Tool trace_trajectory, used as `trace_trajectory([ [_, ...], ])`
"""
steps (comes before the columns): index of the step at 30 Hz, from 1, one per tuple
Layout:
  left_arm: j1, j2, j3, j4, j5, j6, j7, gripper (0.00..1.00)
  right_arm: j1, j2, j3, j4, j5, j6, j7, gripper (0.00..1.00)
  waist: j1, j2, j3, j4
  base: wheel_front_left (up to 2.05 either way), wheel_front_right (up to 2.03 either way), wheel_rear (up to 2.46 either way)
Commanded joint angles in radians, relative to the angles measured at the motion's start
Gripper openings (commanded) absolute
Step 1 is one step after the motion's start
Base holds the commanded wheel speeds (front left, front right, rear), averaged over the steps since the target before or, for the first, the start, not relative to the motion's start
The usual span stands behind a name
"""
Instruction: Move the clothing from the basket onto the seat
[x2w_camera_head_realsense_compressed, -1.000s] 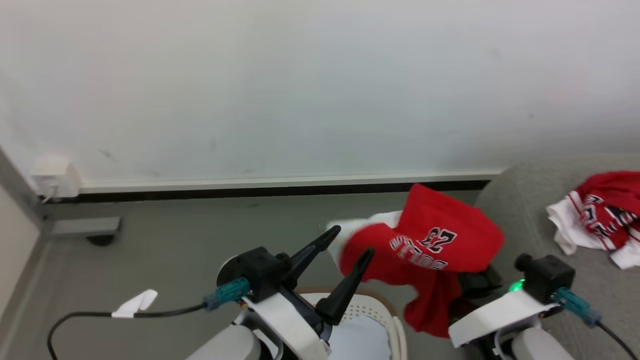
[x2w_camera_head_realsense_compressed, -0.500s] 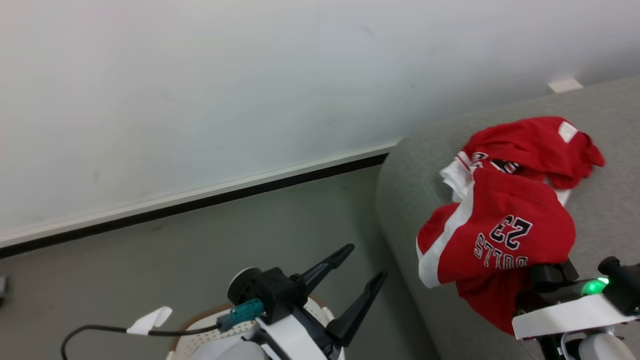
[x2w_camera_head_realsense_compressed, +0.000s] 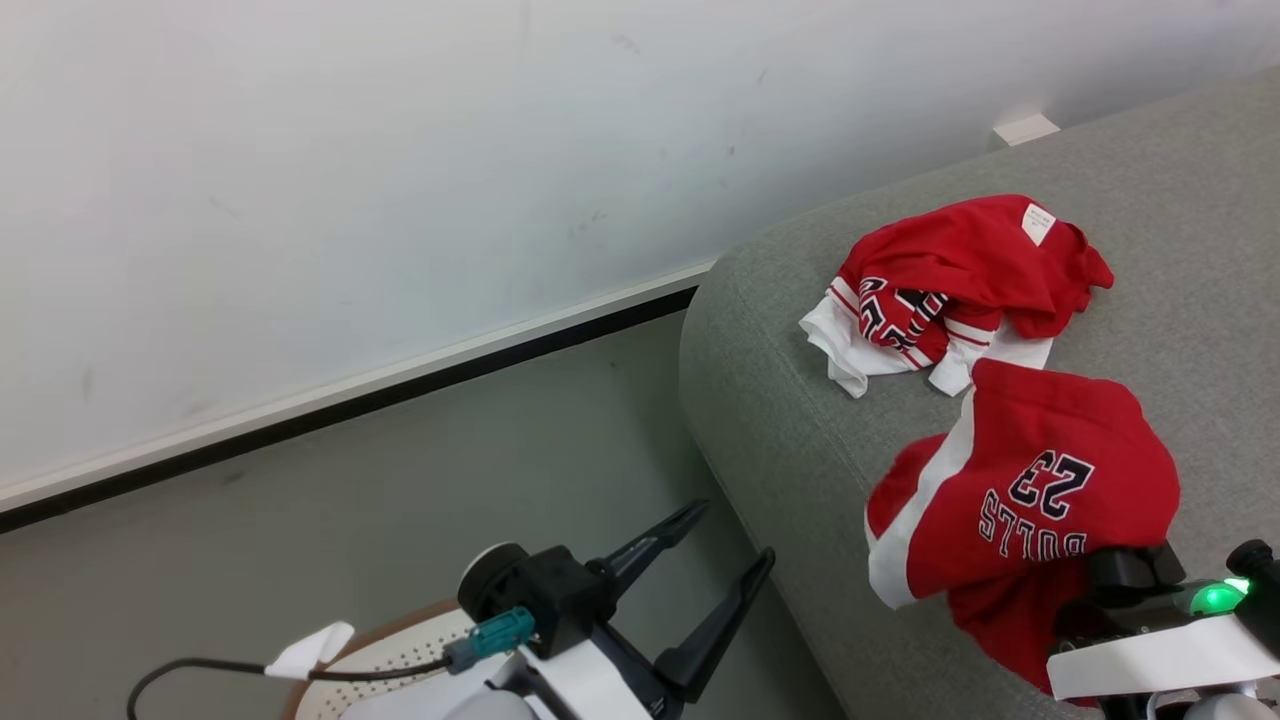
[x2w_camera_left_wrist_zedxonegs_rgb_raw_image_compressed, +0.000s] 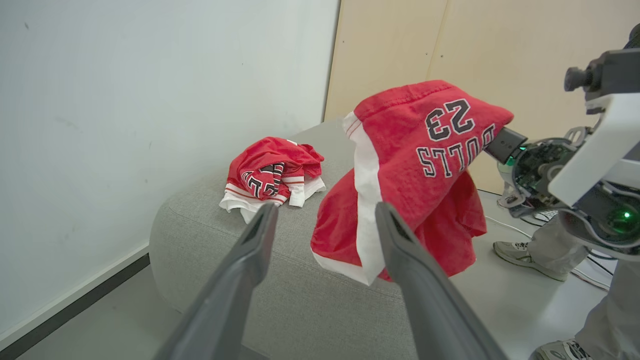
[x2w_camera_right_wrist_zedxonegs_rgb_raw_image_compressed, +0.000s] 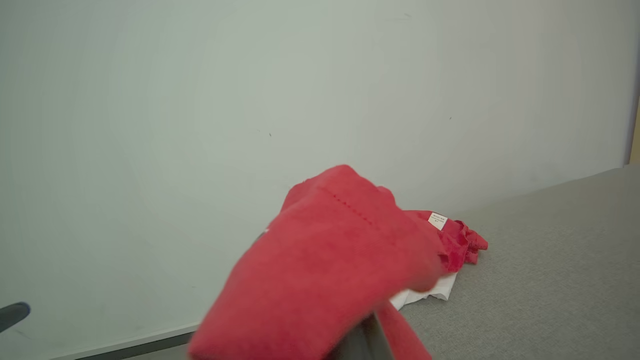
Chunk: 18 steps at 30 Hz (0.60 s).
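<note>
Red clothing, shorts lettered "BULLS 23" (x2w_camera_head_realsense_compressed: 1040, 470), hangs draped over my right gripper (x2w_camera_head_realsense_compressed: 1120, 572), which is shut on it and mostly hidden beneath it. The shorts hang over the front part of the grey seat (x2w_camera_head_realsense_compressed: 790, 420), their lower edge off the cushion. A second red-and-white garment (x2w_camera_head_realsense_compressed: 950, 275) lies crumpled on the seat, farther back. My left gripper (x2w_camera_head_realsense_compressed: 730, 535) stands open and holds nothing, above the floor left of the seat. Part of the basket's perforated side and brown rim (x2w_camera_head_realsense_compressed: 400, 650) shows at the bottom edge. In the left wrist view the shorts (x2w_camera_left_wrist_zedxonegs_rgb_raw_image_compressed: 415, 165) hang just beyond the open fingers (x2w_camera_left_wrist_zedxonegs_rgb_raw_image_compressed: 250, 260).
A white wall with a dark skirting strip (x2w_camera_head_realsense_compressed: 400, 385) runs behind the seat and the grey floor (x2w_camera_head_realsense_compressed: 350, 520). In the left wrist view a person's shoes (x2w_camera_left_wrist_zedxonegs_rgb_raw_image_compressed: 525, 252) stand on the floor past the seat, near thin cables, before a pale wooden panel (x2w_camera_left_wrist_zedxonegs_rgb_raw_image_compressed: 450, 45).
The head view has swung right, bringing the seat in. My right gripper has carried the lettered shorts from beside the basket to over the seat. The left gripper stays open.
</note>
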Motion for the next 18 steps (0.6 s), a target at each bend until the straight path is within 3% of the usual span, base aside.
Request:
trace_trajectory([
  [1, 0.014, -0.001, 0.006, 0.004, 0.013, -0.006, -0.002, 1.0, 0.004, -0.01, -0.01, -0.007, -0.004, -0.002, 0.0, 0.0, 0.0, -0.0001, 0.003, 0.005, 0.0, 0.0, 0.0],
  [10, 0.009, 0.026, 0.028, -0.01, 0.016, -0.016, -0.002, 1.0, -0.117, -0.061, -0.087, 0.016, -0.033, -0.002, 0.024, 0.0, 0.0, -0.0001, 0.073, 0.054, 0.0, 0.0, 0.0],
  [18, -0.03, 0.11, 0.043, -0.062, 0.008, -0.021, 0.004, 1.0, -0.31, -0.162, -0.205, 0.084, -0.049, -0.002, 0.115, 0.0, 0.0, -0.0001, 0.229, 0.119, 0.0, 0.0, 0.0],
])
